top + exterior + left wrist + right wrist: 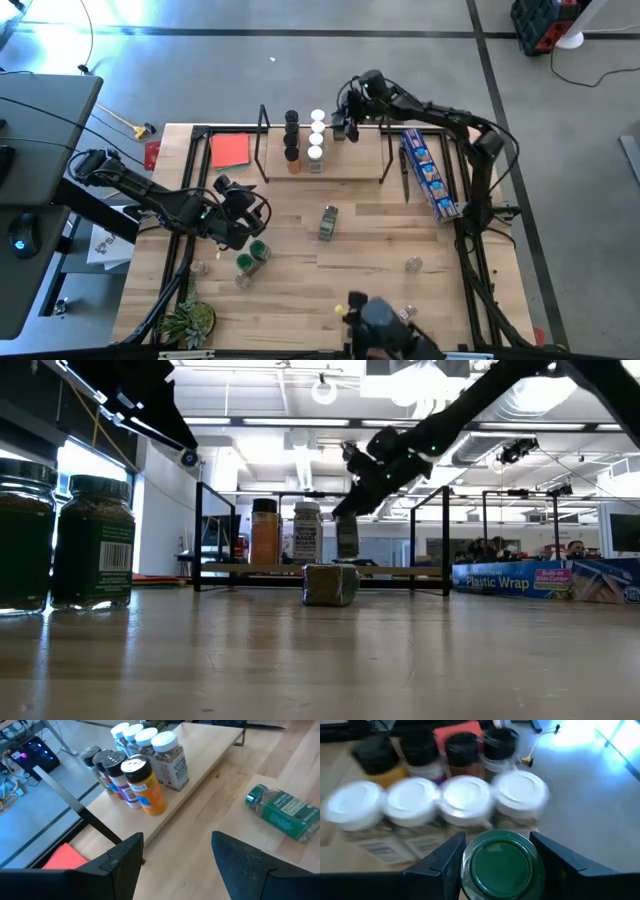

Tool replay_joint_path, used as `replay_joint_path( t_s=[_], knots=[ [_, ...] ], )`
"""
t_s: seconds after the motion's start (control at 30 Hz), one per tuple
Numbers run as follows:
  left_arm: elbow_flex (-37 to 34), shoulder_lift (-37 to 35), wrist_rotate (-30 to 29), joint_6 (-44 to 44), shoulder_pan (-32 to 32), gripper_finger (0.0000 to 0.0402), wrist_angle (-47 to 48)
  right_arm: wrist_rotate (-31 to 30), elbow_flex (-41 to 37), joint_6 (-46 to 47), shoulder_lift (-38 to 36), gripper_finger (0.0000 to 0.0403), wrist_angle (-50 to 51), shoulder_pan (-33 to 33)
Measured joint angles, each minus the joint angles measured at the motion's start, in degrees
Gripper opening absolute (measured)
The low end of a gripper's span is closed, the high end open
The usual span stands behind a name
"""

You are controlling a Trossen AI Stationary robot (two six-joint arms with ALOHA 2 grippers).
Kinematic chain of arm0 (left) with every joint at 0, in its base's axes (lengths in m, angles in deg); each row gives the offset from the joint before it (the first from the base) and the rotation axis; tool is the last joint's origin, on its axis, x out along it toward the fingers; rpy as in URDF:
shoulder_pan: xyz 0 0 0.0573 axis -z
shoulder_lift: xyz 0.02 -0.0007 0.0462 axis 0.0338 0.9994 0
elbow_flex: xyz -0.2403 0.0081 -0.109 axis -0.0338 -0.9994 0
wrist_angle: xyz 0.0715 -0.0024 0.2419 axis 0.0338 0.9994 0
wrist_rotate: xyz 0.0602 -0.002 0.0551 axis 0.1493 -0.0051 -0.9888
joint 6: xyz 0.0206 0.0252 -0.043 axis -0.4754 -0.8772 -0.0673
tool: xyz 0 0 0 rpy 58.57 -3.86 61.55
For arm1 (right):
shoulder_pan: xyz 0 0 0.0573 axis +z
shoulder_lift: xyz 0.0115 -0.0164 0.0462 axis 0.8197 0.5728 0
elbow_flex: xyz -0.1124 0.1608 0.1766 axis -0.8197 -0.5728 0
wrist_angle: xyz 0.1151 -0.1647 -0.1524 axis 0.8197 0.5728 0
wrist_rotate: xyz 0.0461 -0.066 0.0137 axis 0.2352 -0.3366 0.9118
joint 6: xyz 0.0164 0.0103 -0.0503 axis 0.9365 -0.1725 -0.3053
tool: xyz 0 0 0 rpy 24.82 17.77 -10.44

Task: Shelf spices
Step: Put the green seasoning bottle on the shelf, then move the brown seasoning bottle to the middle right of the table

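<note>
The right gripper (496, 865) holds a green-lid jar (501, 862) by the white lids (465, 795); its wrist view shows this. The left gripper (176, 855) is partly open.

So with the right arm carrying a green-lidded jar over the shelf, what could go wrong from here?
1. The right gripper holds the green-lidded jar close beside the row of white-lidded jars; lowering it could knock one over.
2. The shelf has little depth behind that row, so the jar might land near the edge and tip off.
3. The left gripper, open, faces a jar lying on its side, which may roll when grasped.
</note>
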Motion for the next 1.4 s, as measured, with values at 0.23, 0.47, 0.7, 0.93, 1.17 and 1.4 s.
replay_joint_path(
  t_s=[0.23,0.47,0.7,0.93,1.17,1.4],
  knots=[
    [0.0,-0.5,-0.5,-0.7,-1.8,0.0229,0.0,1.1,0.7,-1.0,2.1,0.0189,0.1,-2.1],
    [0.0,-0.4,-0.2,-0.6,-2.4,0.0229,-0.1,0.5,0.6,-0.8,2.1,0.0192,-0.2,-2.4],
    [0.0,-0.4,0.3,-0.6,-2.4,0.0229,-0.4,-2.5,0.5,-0.9,2.2,0.0226,0.0,-2.4],
    [0.0,-0.4,0.4,-0.3,-2.4,0.0229,-0.4,-2.5,0.5,-2.3,2.2,0.0229,-0.1,-2.5],
    [0.0,-0.4,2.0,-0.6,-2.4,0.0229,-1.3,-5.2,0.5,-6.4,-1.4,0.0231,1.8,-3.1],
    [0.0,-0.4,2.0,-1.2,-2.4,0.0229,-1.3,-10.8,0.5,-8.3,-11.0,0.0232,8.9,-2.8]
  ],
)
